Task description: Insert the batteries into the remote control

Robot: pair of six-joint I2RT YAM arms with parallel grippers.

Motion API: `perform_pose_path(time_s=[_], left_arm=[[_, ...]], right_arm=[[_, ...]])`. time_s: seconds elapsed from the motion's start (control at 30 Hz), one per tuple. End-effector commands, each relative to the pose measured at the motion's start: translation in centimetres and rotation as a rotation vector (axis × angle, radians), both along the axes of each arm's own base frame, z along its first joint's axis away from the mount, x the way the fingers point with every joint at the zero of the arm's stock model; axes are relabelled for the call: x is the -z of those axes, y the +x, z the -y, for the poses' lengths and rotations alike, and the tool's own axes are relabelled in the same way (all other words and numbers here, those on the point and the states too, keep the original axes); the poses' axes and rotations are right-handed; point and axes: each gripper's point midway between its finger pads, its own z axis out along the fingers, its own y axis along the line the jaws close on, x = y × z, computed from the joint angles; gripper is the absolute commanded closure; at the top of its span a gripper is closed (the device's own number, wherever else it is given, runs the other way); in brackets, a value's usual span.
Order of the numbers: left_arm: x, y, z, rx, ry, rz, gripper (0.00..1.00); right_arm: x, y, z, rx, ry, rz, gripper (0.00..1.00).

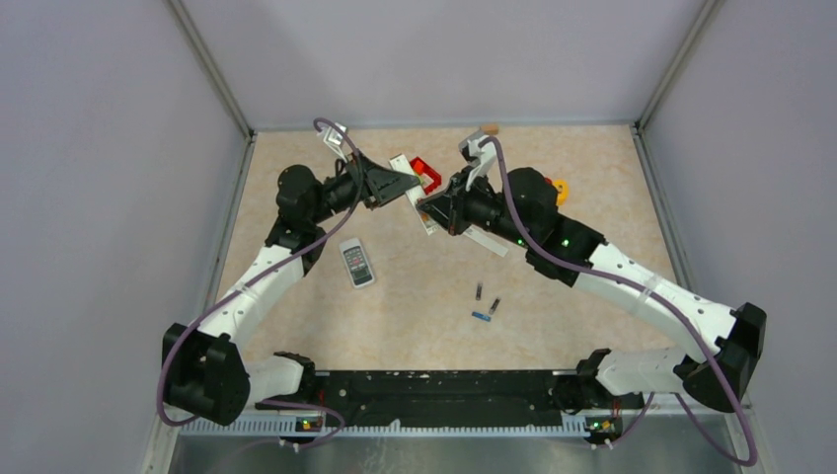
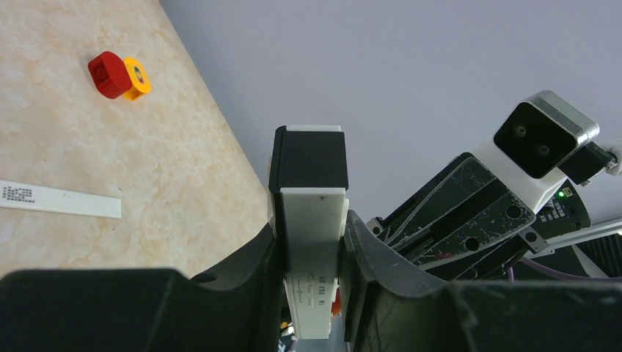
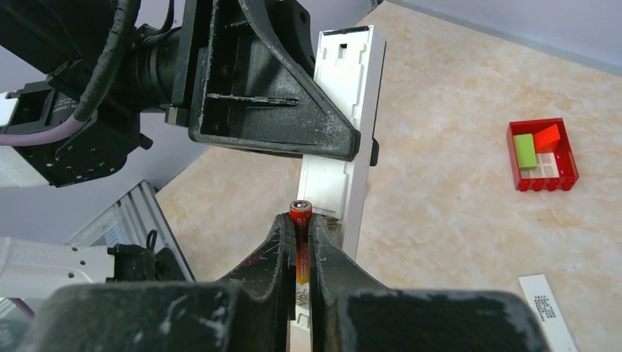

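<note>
My left gripper (image 2: 311, 227) is shut on a white remote control (image 2: 314, 227) with a black end, holding it off the table; in the top view the left gripper (image 1: 407, 186) sits mid-back. My right gripper (image 3: 299, 220) is shut on a red-and-black battery (image 3: 299, 210), whose tip is at the lower end of the remote control's (image 3: 345, 110) open back, next to a spring. Three more batteries lie on the table: two dark ones (image 1: 479, 290) (image 1: 494, 306) and a blue one (image 1: 481, 317). The right gripper (image 1: 427, 208) meets the remote control (image 1: 419, 202).
A second grey remote (image 1: 357, 263) lies on the table beside the left arm. A red brick tray (image 3: 543, 155) holds green and red pieces. A white strip (image 2: 59, 199) lies flat. A red-and-yellow piece (image 2: 117, 75) and a small wooden piece (image 1: 489, 128) lie near the back.
</note>
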Motion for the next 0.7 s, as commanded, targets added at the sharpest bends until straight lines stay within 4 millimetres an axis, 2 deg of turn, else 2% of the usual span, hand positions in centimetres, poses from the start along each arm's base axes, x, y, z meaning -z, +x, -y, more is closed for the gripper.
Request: perform_pose_path(time_s=[0.0,0.13,0.33,0.47,0.67], left_arm=[[-3.6,-0.9,-0.2,0.009,-0.056,0.102,1.00],[-3.5,-1.0,0.0,0.028,-0.084,0.082,1.00],[-4.0,-0.9,0.0,0.036,-0.096,0.084,1.00],[-4.1,-0.6,0.0,0.025,-0.100,0.086,1.00],[-3.8,-0.4,-0.1,0.011,-0.095,0.091,1.00]], right_arm=[[-1.2,-0.7,-0.2,-0.034,0.003,0.053,1.00],[-0.5,-1.2,-0.2,-0.055,-0.003,0.032,0.94],[-0.4,-1.6,0.4,-0.054,-0.019,0.019,0.73],[-1.4,-1.3,0.9,-0.015,-0.014,0.006,0.59],[-3.9,-1.0,1.4,0.034,0.029,-0.019,0.50]])
